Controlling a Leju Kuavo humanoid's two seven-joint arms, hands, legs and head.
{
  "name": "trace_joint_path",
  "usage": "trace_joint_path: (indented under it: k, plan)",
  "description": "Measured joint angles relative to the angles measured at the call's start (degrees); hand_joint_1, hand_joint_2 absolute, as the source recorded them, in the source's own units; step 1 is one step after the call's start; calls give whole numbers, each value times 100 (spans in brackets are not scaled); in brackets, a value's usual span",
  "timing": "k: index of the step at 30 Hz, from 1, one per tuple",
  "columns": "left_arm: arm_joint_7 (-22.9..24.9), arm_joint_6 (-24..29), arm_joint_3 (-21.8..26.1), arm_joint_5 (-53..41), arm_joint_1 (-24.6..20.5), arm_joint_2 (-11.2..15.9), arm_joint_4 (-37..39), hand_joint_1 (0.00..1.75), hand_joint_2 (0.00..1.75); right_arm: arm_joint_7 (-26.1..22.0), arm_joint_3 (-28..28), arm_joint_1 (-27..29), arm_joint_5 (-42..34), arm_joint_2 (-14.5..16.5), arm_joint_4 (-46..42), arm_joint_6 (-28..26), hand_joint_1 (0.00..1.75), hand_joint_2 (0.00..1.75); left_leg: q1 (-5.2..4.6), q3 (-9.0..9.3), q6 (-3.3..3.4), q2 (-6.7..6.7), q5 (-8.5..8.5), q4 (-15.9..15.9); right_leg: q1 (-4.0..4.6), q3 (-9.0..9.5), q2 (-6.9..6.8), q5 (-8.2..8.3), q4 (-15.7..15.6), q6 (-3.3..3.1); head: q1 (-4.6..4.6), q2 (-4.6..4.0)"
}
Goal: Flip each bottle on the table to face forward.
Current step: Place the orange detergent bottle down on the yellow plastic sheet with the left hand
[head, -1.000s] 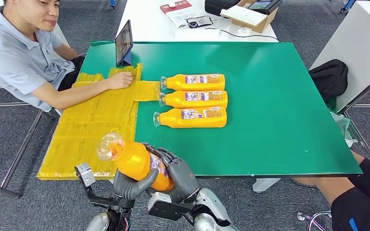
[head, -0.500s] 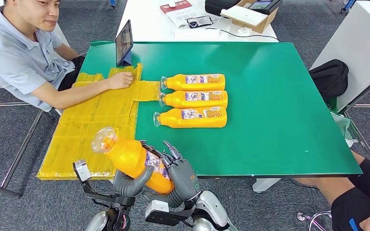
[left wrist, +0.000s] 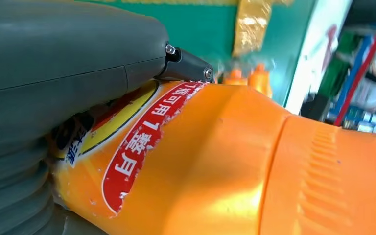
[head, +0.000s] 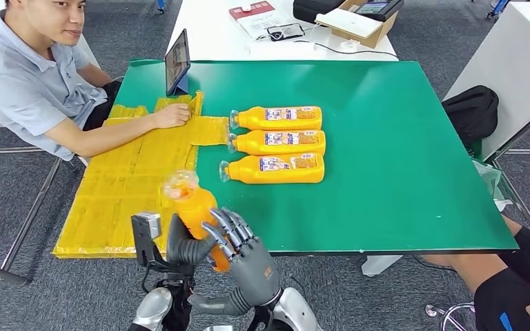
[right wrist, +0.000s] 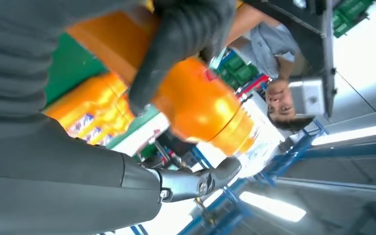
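Holding one orange bottle (head: pixel 193 210) off the table (head: pixel 386 138), near its front edge, in the left hand. Left hand (head: pixel 179 245) wraps the lower body from the left; right hand (head: pixel 238 252) is open at its right, fingers (head: pixel 228 231) spread. Bottle stands roughly upright, clear cap toward the head camera. Left wrist view shows a label with a red band under the thumb, so part of the print faces that palm.

Three bottles (head: pixel 279 141) lie in a neat row mid-table, side by side, caps pointing left, labels up. Judgement: those three look done. The held one is the fourth, mid-turn, not yet set down. What is left: finish the rotation so its label faces up, then lay it beside the row, likely on the near side.

A person (head: pixel 34 83) sits at the left, one hand (head: pixel 172 114) resting on the yellow mat (head: pixel 124 186). A tablet (head: pixel 177 61) stands at the far corner.
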Motion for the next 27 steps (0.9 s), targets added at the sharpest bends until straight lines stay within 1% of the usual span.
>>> trace_joint_path:
  k: [3,5,7,13,18,21,23,25,27]
  plan:
    - [76,-227,-41,-676,-7,20,8,175,175,-199,-1,5,-477,-1,-51,225,0,175,-1,0,0,0,0,0,-1,0,0,0,0,0,1,0]
    - [115,-372,-43,-880,-7,24,0,175,175,-288,-19,12,-627,-1,-89,369,0,175,-1,0,1,0,0,1,-1,0,0,1,0,0,1,0]
    - [110,-368,-43,-1029,-9,24,-15,175,175,-338,-39,18,-684,-1,-111,456,0,175,-1,0,1,0,0,1,-1,0,0,1,0,1,2,0]
    - [25,232,-12,-1937,-59,50,-181,175,175,-443,-95,50,-712,1,-218,592,0,175,0,-1,0,0,1,1,0,-3,0,1,1,0,1,0]
    - [22,428,42,-2346,-152,104,-413,175,175,-466,-150,62,-703,2,-315,646,0,175,0,-3,0,0,1,1,0,-3,0,1,1,0,1,0]
    - [64,636,57,-2906,-217,157,-599,175,175,-541,-191,97,-700,2,-393,694,0,175,0,-4,1,0,1,1,-1,-4,-1,1,0,0,1,0]
    - [270,708,65,-3440,-321,208,-714,175,175,-622,-207,126,-685,2,-469,731,0,175,0,-4,1,0,1,1,-1,-4,-1,1,0,1,1,0]
    - [623,716,72,-4036,-481,265,-739,175,175,-681,-211,143,-660,2,-547,770,0,175,0,-4,1,0,1,1,0,-4,-1,1,0,0,0,0]
    - [1070,725,91,-4770,-727,325,-578,175,175,-706,-211,149,-623,2,-605,814,0,175,0,-4,1,-1,3,1,0,-4,-2,2,0,0,0,0]
